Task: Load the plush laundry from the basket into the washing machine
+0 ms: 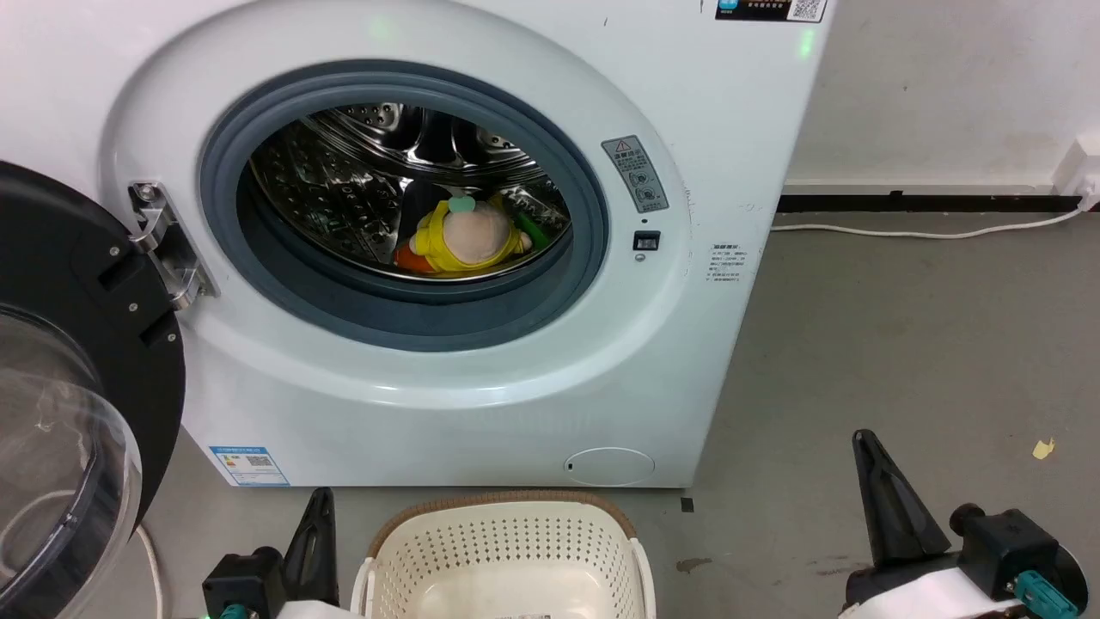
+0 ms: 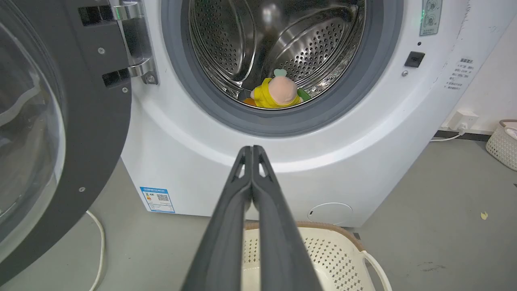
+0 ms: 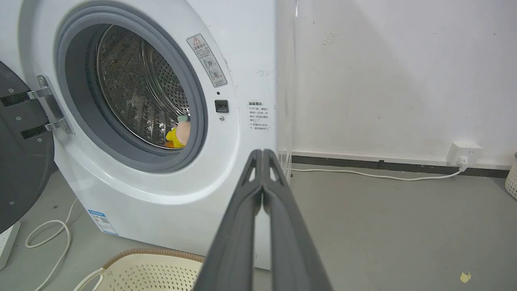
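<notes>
The fingers of the left gripper and the right gripper are pressed together, tip to tip. Between the grippers stands one basket, just before the washing machine. One plush laundry lies in the drum. Its pale-pink face looks outward, its mint tuft points up, a yellow hood wraps the head, and its orange-and-green base runs crosswise.

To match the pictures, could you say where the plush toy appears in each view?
Head view: plush toy, near centre, low in the drum.
Left wrist view: upper middle, in the drum.
Right wrist view: left of centre, at the grey seal's right edge.
Shared landmark: black latch slot right of the grey seal.
</notes>
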You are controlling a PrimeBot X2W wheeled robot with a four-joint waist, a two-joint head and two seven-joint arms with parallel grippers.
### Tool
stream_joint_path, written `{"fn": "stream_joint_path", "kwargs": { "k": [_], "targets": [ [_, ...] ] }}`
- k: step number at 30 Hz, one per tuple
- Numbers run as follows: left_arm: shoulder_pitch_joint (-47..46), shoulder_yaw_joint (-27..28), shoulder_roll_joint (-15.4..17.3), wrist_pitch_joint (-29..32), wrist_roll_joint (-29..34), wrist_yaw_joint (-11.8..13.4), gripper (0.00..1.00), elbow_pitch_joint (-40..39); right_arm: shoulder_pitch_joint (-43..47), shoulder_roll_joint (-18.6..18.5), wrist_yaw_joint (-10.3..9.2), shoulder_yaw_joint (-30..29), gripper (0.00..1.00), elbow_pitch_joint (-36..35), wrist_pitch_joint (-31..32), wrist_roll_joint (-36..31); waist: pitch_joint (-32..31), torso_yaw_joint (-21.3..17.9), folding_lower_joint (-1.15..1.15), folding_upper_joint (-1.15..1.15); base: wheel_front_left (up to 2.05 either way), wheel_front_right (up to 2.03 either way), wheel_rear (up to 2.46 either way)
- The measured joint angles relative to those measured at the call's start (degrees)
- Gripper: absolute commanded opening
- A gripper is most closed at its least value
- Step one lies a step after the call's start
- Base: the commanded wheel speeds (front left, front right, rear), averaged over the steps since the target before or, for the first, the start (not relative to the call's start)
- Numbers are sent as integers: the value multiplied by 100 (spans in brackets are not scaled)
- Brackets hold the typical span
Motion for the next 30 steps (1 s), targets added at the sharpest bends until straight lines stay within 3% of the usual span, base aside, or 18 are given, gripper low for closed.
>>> {"fn": "stream_joint_path", "kwargs": {
  "k": [30],
  "targets": [
    [-34, 154, -145, 344, 354, -112, 0, -270, -21, 0, 0, -13, 0, -71, 354, -145, -5, -53, 0, 0, 0, 0, 0]
  ]
}}
